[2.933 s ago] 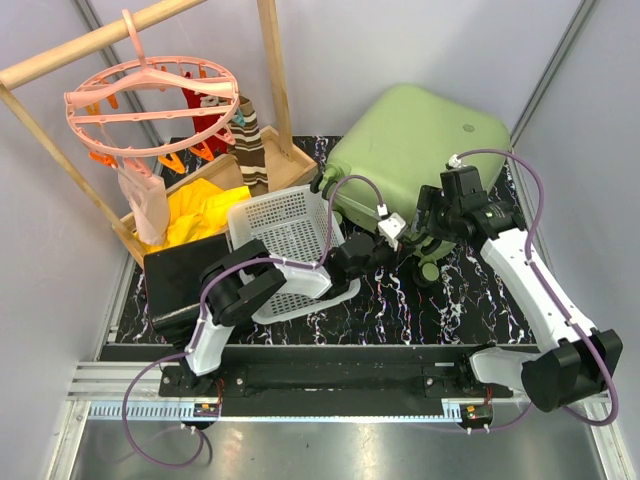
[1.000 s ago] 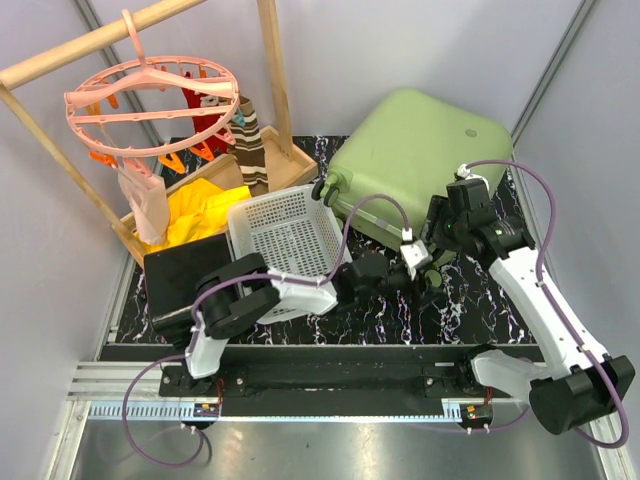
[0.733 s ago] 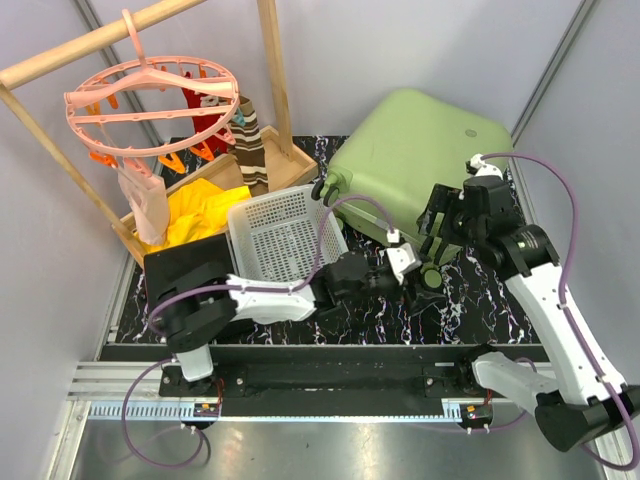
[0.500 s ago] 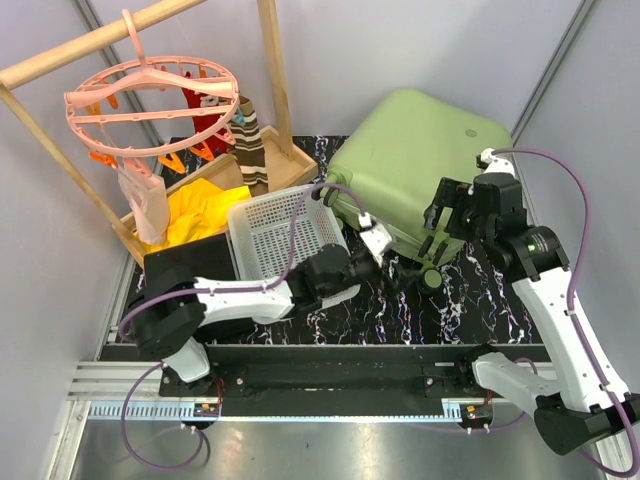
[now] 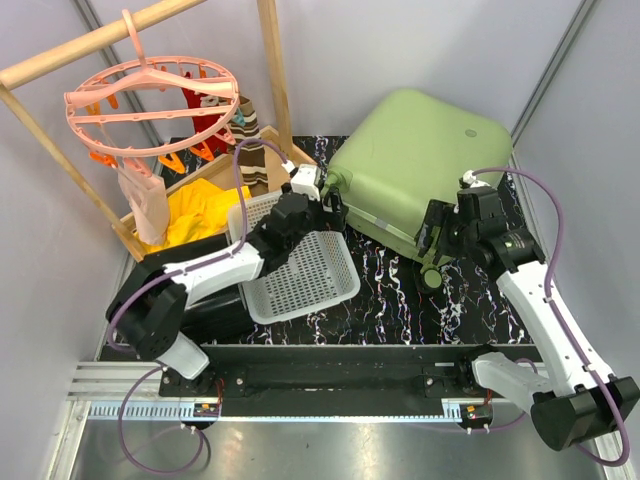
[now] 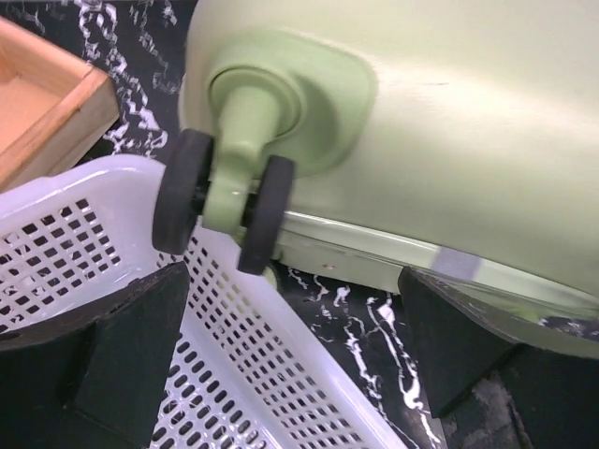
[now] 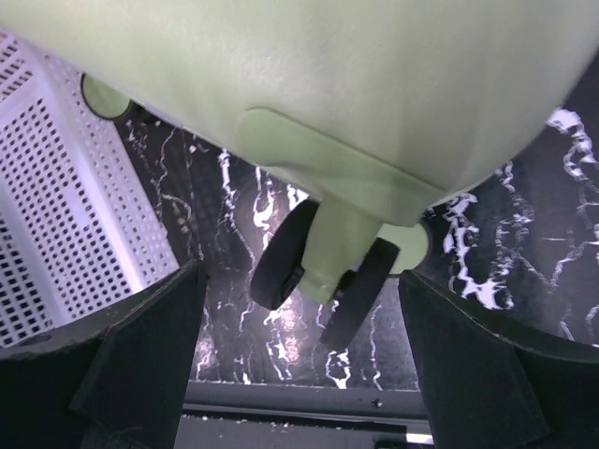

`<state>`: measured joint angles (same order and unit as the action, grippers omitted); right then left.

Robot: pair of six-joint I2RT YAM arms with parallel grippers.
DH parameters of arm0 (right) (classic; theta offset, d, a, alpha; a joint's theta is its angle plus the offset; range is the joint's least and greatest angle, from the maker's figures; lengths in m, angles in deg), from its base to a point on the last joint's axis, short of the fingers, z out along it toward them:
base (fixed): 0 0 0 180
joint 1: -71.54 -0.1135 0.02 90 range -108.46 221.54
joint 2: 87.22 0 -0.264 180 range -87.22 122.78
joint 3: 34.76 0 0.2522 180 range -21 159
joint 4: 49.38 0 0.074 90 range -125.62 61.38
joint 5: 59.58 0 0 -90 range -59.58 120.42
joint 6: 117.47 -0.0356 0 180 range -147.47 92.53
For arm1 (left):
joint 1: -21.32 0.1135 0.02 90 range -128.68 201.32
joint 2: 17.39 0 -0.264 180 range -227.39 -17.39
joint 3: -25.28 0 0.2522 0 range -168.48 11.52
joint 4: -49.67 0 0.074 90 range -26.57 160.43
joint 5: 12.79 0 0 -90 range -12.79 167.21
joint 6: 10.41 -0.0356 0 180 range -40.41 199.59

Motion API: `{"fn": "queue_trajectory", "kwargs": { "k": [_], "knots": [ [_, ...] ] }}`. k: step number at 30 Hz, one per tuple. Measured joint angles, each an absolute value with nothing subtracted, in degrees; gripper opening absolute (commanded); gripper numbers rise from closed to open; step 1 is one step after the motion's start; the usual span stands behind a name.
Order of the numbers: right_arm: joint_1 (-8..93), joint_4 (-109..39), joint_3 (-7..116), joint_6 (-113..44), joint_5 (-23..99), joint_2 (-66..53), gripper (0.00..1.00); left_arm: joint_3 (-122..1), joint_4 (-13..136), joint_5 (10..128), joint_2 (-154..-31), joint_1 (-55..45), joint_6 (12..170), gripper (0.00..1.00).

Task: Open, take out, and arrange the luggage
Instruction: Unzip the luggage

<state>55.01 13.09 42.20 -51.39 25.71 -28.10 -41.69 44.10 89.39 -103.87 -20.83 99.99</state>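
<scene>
Hovering wide open, both sets of fingers are empty right now, nothing pinched on either side. The left gripper [image 6: 292, 309] has its jaws fully apart, with one caster [image 6: 225, 201] of the luggage [image 6: 449, 122] just ahead of them, a bit toward its left finger and not touching. Right under those fingers is the white basket [image 6: 234, 374], and out past the left finger you can see the corner of a wooden tray [image 6: 47, 103].

The right gripper [image 7: 299, 281] is the same story. Its jaws are wide, the second caster [image 7: 323, 271] is dead centre ahead, the green shell is above it and the marbled table [image 7: 552, 243] is below.

The case looks closed, and its seam runs just beyond the left gripper's right finger. My guess is the arms are bracketing the wheeled edge so they can grab both corners and drag it clear of the basket before trying the lid. The basket crowding that corner looks like the annoying part.
</scene>
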Motion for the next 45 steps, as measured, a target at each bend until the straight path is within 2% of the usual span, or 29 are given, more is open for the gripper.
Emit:
{"fn": "queue_trajectory", "kwargs": {
  "k": [3, 7, 8, 10, 11, 12, 14, 15, 17, 21, 35, 40, 45],
  "knots": [
    [55.01, 11.76, 40.39, -52.46, 27.62, -28.04, 0.91, -43.64, 44.6, 88.63, -107.69, -19.45, 100.52, 0.98],
    [55.01, 9.66, 37.96, -53.49, 28.62, -27.54, 0.86, -45.3, 44.51, 87.25, -111.5, -17.92, 100.47, 0.83],
    [55.01, 8.89, 37.26, -53.69, 28.66, -27.1, 0.79, -45.78, 44.51, 86.51, -112.35, -17.4, 99.99, 0.74],
    [55.01, 8.0, 36.21, -53.97, 28.77, -26.27, 0.7, -46.46, 44.45, 85.57, -113.49, -16.87, 99.31, 0.65],
    [55.01, 7.47, 35.69, -54.26, 28.84, -25.77, 0.61, -46.72, 44.58, 85.37, -113.99, -16.48, 98.5, 0.57],
    [55.01, 7.06, 35.23, -54.39, 28.86, -25.26, 0.56, -46.98, 44.67, 85.26, -114.51, -16.17, 97.81, 0.53],
    [55.23, 6.51, 34.66, -55.55, 28.47, -24.52, 0.48, -47.62, 45.43, 85.06, -115.96, -15.71, 96.03, 0.47],
    [55.36, 6.4, 34.58, -56.53, 28.38, -24.52, 0.41, -47.88, 45.72, 84.89, -116.52, -15.69, 95.55, 0.46],
    [55.4, 5.72, 34.42, -56.94, 28.36, -24.69, 0.35, -48.99, 46.15, 84.89, -117.49, -15.71, 93.91, 0.45],
    [55.47, 2.77, 33.09, -58.5, 28.45, -25.26, 0.3, -52.77, 47.22, 84.1, -120.39, -14.77, 91.55, 0.43],
    [55.93, -5.34, 32.48, -64.2, 31.42, -21.02, 0.26, -66.68, 50.83, 77.26, -130.27, -10.62, 89.37, 0.44],
    [55.8, -5.6, 33.61, -64.68, 32.66, -18.75, 0.28, -67.42, 51.11, 76.15, -130.73, -9.83, 89.08, 0.6],
    [55.25, -6.04, 34.2, -65.51, 34.48, -17.46, 0.29, -62.15, 45.54, 75.73, -127.12, -10.16, 88.58, 0.85]
  ]
}}
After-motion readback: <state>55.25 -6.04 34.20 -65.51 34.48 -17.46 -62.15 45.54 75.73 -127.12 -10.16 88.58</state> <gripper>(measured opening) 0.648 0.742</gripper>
